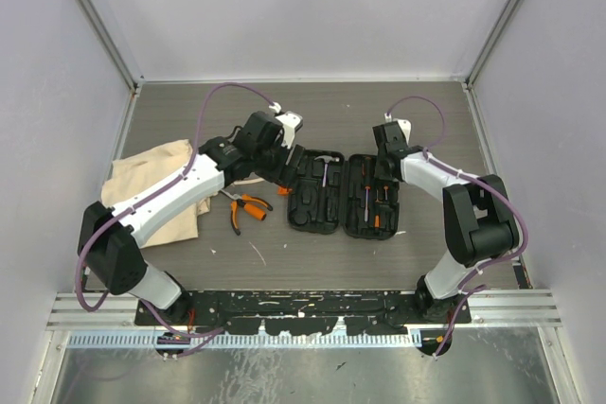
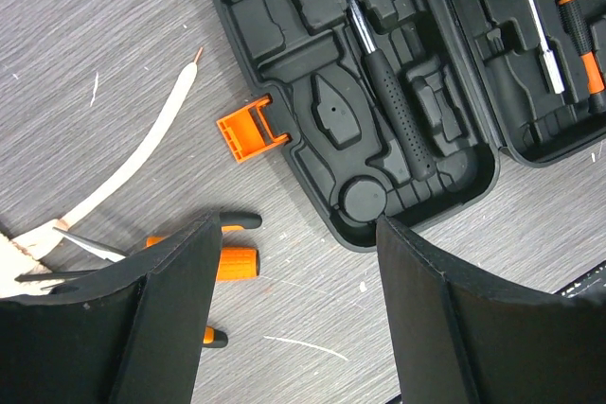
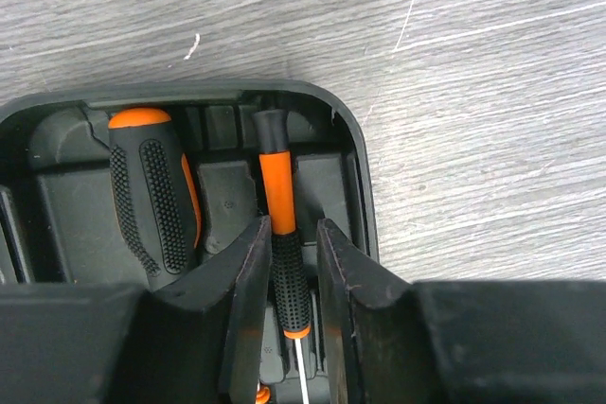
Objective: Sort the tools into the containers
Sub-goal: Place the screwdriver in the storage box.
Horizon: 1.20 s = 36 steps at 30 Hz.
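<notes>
In the top view, the black case (image 1: 343, 196) lies open at mid-desk with both halves flat. The beige bag (image 1: 151, 172) sits well to its left, and the pliers (image 1: 244, 207) lie on the desk (image 1: 426, 106) between them. The left tool (image 1: 284, 166) is at the case's left edge, and the right tool (image 1: 382, 177) is over its right half.

In the left wrist view, the left tool (image 2: 294, 309) is spread wide and holds nothing. It hangs above bare desk just off the case's corner. The hammer (image 2: 398, 120) lies in its moulded slot beside an orange latch (image 2: 248, 131). An orange pliers handle shows by the left finger (image 2: 180, 319).

In the right wrist view, the right tool (image 3: 292, 234) is narrowed to a slit. Its fingers (image 3: 251, 290) are slightly open around the black grip of the thin driver (image 3: 279, 186), which lies in its slot. A thicker screwdriver (image 3: 151, 186) rests in the next slot.
</notes>
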Motion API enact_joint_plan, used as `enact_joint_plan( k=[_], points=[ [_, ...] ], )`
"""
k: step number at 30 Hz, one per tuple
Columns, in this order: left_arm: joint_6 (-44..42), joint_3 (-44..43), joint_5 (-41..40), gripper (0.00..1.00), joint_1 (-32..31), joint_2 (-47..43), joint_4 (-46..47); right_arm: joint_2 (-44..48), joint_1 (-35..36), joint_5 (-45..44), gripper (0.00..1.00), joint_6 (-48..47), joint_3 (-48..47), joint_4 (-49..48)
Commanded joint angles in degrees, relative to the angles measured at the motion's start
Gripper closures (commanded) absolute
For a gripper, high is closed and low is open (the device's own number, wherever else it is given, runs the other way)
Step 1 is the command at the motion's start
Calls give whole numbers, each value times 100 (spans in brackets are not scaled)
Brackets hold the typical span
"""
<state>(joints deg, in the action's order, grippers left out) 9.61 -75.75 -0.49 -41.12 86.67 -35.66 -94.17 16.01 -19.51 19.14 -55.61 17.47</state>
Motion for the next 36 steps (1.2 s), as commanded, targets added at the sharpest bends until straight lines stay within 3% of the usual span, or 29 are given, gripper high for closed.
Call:
enact_joint_plan(
  k=[1, 6, 21, 36],
  points=[
    [-5, -253, 102, 33, 17, -10, 48, 40, -4, -74, 67, -37, -264, -154],
    [-16, -265, 115, 33, 21, -11, 37, 251, -7, -26, 68, -15, -271, -64],
    [-7, -243, 149, 33, 17, 7, 22, 30, -34, 183, 84, 0, -631, 685],
    [482, -291, 433, 35, -26, -45, 163, -339, -102, 485, 86, -38, -671, 858]
  ],
)
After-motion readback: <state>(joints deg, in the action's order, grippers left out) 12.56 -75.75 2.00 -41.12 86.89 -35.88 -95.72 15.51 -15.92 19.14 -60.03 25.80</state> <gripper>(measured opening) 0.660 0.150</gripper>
